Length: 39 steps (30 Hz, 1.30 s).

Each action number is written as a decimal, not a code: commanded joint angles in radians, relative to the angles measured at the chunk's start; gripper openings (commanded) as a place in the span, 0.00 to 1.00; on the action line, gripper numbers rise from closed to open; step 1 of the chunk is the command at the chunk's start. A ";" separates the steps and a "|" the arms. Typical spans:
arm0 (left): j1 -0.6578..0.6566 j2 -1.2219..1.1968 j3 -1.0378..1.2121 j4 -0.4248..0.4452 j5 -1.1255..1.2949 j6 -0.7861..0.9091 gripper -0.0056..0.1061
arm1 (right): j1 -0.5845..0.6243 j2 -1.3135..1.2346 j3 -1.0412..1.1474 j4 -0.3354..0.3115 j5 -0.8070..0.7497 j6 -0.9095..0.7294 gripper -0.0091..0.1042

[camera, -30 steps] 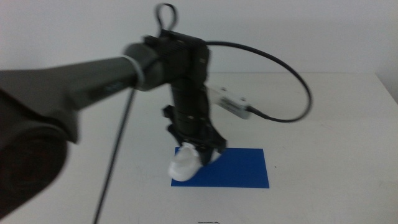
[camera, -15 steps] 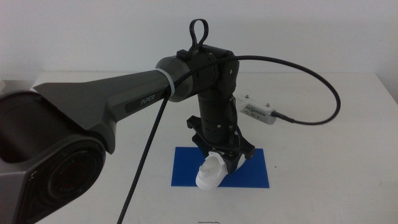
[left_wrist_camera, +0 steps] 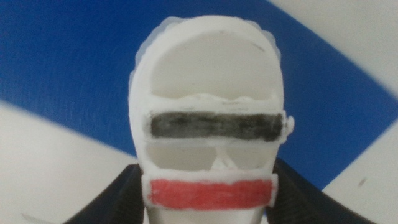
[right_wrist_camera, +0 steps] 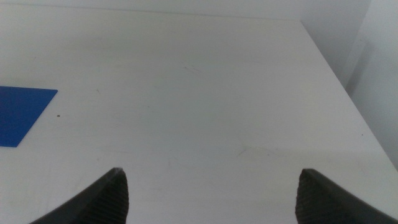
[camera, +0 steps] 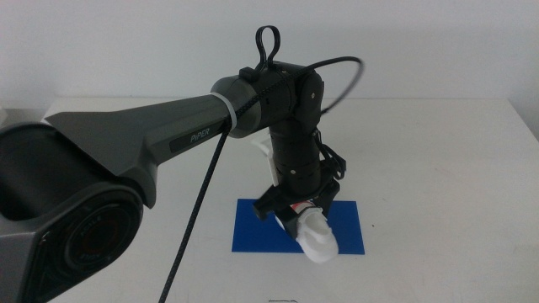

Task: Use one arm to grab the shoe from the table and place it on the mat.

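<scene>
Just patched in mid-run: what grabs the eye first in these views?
The big left arm sweeps in from the left and bends down over the blue mat. The left gripper is shut on the white shoe, its toe jutting past the mat's near edge. The right gripper waits open over bare table, apart from the mat.
</scene>
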<state>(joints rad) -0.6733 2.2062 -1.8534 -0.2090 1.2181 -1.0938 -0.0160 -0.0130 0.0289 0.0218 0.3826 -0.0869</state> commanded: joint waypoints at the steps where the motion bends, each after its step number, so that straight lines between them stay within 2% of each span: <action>1: -0.003 -0.068 -0.031 -0.027 0.104 -0.253 0.04 | 0.002 -0.019 -0.019 -0.008 -0.056 -0.012 0.91; 8: -0.003 -0.067 -0.031 0.042 0.087 -0.467 0.04 | 0.002 -0.019 -0.019 -0.008 -0.056 -0.012 0.91; 18: -0.003 -0.067 -0.031 0.031 0.029 -1.009 0.04 | 0.002 -0.019 -0.019 -0.008 -0.056 -0.012 0.91; 24: -0.003 -0.067 -0.031 0.032 0.036 -1.020 0.04 | 0.002 -0.019 -0.019 -0.008 -0.056 -0.012 0.91; 28: -0.003 -0.061 -0.031 0.047 -0.051 -1.019 0.04 | 0.002 -0.019 -0.019 -0.008 -0.056 -0.012 0.91; 34: -0.001 -0.061 -0.031 0.130 -0.052 -1.019 0.04 | 0.002 -0.019 -0.019 -0.008 -0.056 -0.012 0.91; 39: -0.001 -0.061 -0.031 0.145 -0.051 -1.019 0.04 | 0.002 -0.019 -0.019 -0.008 -0.056 -0.012 0.91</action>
<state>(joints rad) -0.6733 2.2070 -1.8534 -0.0670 1.1693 -2.0909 -0.0160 -0.0130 0.0289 0.0218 0.3826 -0.0869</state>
